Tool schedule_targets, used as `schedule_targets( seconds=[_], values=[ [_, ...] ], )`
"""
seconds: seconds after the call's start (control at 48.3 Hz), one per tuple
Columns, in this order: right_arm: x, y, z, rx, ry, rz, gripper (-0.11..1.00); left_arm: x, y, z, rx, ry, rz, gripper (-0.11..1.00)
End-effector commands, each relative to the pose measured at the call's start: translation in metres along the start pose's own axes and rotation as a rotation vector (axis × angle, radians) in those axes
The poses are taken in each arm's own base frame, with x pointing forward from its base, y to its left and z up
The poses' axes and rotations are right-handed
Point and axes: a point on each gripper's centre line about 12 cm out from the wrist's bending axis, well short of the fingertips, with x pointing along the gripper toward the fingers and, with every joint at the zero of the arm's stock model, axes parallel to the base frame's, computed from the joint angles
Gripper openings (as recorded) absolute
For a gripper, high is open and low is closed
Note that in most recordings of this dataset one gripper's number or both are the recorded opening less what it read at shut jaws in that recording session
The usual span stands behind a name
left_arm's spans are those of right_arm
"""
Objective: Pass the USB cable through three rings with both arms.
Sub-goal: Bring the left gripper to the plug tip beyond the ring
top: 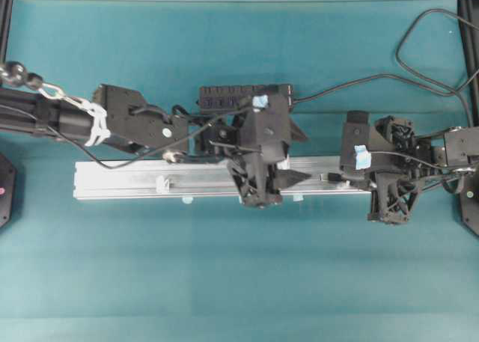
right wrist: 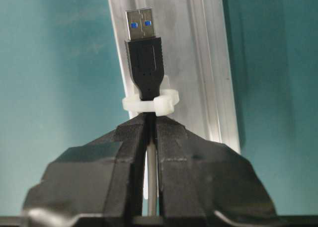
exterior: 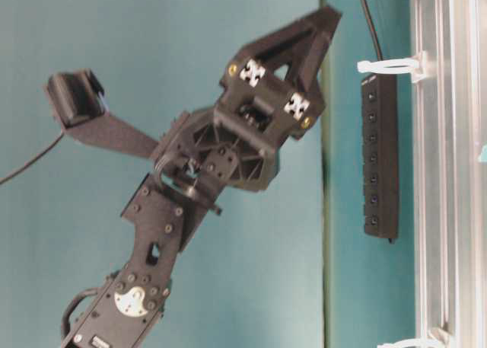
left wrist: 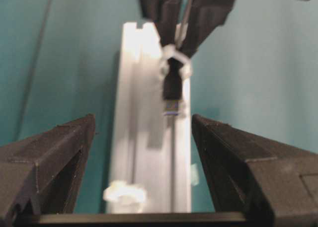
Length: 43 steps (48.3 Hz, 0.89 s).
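My right end effector (right wrist: pixel 149 137) pinches the USB cable (right wrist: pixel 149 177) just behind the plug (right wrist: pixel 145 68), whose tip pokes through the first ring (right wrist: pixel 149 104) on the aluminium rail (right wrist: pixel 198 63). My left end effector (left wrist: pixel 141 162) stands wide, straddling the rail, ready to receive the plug.

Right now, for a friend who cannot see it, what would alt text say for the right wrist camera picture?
A black USB plug with a silver tip pokes up through a small white plastic ring on a silver metal rail. Just below the ring, the right gripper is shut on the thin cable, over a teal table.
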Motion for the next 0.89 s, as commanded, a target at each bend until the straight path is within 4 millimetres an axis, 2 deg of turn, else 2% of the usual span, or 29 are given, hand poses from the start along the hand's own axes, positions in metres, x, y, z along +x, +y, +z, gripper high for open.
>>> schedule_targets(
  seconds=[0.0, 0.124, 0.249, 0.58, 0.87],
  values=[
    [-0.002, 0.0, 0.005, 0.016, -0.026, 0.004, -0.08, 0.007, -0.012, 0.006, 0.014, -0.019, -0.02, 0.85],
    [-0.002, 0.0, 0.005, 0.016, -0.033, 0.006, -0.08, 0.018, -0.027, -0.002, 0.03, -0.003, -0.046, 0.85],
    [-0.002, 0.0, 0.005, 0.016, -0.033, 0.006, -0.08, 0.027, -0.032, -0.003, 0.034, 0.0, -0.054, 0.84],
    [-0.002, 0.0, 0.006, 0.016, -0.035, 0.006, -0.08, 0.033, -0.01, 0.001, 0.015, -0.013, -0.016, 0.81],
    [-0.002, 0.001, 0.007, 0.017, -0.047, 0.008, -0.08, 0.042, -0.012, 0.002, 0.025, -0.013, -0.02, 0.79]
  ],
)
